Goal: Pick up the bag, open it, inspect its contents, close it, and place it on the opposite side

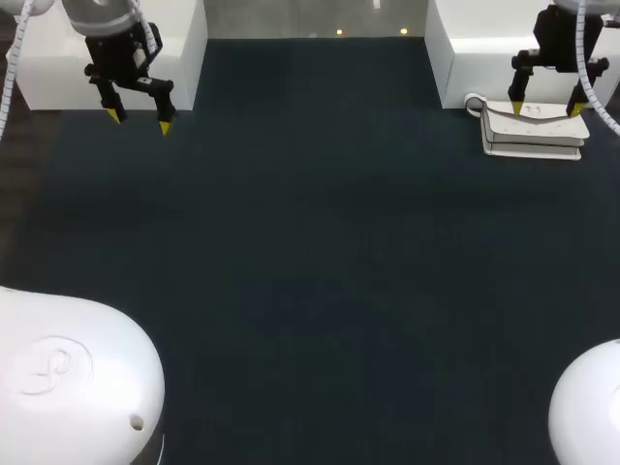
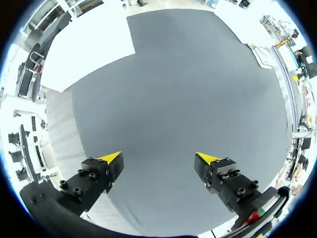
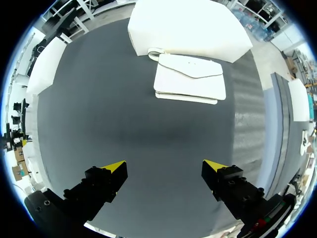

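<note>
The white bag (image 1: pixel 533 136) lay at two o'clock, by the open right gripper (image 1: pixel 545 108). The left gripper (image 1: pixel 139 121) hung open too.

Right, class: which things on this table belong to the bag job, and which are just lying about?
Belong to the job:
white bag, flat at the table's far right
right gripper, open, close by it
left gripper, open, far left

Just lying about:
right white block, behind the bag
left white block, by the left gripper

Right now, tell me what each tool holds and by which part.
Nothing is held. The left tool and right tool are both open and empty; the white bag lies on the table ahead of the right tool.
</note>
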`<state>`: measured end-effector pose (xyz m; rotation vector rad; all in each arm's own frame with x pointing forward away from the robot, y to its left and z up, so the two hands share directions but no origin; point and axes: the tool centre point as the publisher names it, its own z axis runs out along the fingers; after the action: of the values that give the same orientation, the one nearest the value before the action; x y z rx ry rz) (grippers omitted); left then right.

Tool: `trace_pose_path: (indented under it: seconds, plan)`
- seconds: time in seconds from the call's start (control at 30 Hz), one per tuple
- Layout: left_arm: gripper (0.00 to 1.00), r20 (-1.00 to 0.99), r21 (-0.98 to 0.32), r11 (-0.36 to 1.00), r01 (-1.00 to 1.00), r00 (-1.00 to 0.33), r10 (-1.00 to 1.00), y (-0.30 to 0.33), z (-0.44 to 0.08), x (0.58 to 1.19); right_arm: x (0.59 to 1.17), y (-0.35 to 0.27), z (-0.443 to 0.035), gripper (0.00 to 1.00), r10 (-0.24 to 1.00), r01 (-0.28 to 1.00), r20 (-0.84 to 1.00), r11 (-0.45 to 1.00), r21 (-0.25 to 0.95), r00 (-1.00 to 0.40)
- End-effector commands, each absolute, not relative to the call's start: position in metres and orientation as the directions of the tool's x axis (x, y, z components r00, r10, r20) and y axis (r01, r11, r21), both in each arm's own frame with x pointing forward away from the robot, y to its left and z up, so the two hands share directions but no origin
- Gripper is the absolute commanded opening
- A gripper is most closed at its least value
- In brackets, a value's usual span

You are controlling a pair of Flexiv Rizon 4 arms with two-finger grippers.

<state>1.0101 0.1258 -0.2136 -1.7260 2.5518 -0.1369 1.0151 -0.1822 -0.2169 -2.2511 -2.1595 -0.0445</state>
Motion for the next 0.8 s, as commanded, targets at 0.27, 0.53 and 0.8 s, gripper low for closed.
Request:
trace_pose_path:
  seconds: [0.27, 0.53, 0.8]
  plan:
    - [1.00, 0.037, -0.404, 0.739, -0.539, -0.817, -0.575, 0.125, -0.236, 1.007, 1.038, -0.239, -0.244, 1.00, 0.979, 0.995, 0.182, -0.096, -0.010, 0.096]
    - [1.00, -0.038, -0.505, 0.822, -0.263, -0.945, -0.325, 0.113, -0.252, 1.013, 1.046, -0.260, -0.258, 1.00, 0.963, 0.990, 0.232, -0.138, -0.022, 0.139]
    - [1.00, -0.086, -0.547, 0.831, -0.098, -0.981, -0.172, 0.099, -0.267, 1.021, 1.053, -0.268, -0.268, 1.00, 0.950, 0.987, 0.267, -0.160, -0.031, 0.162]
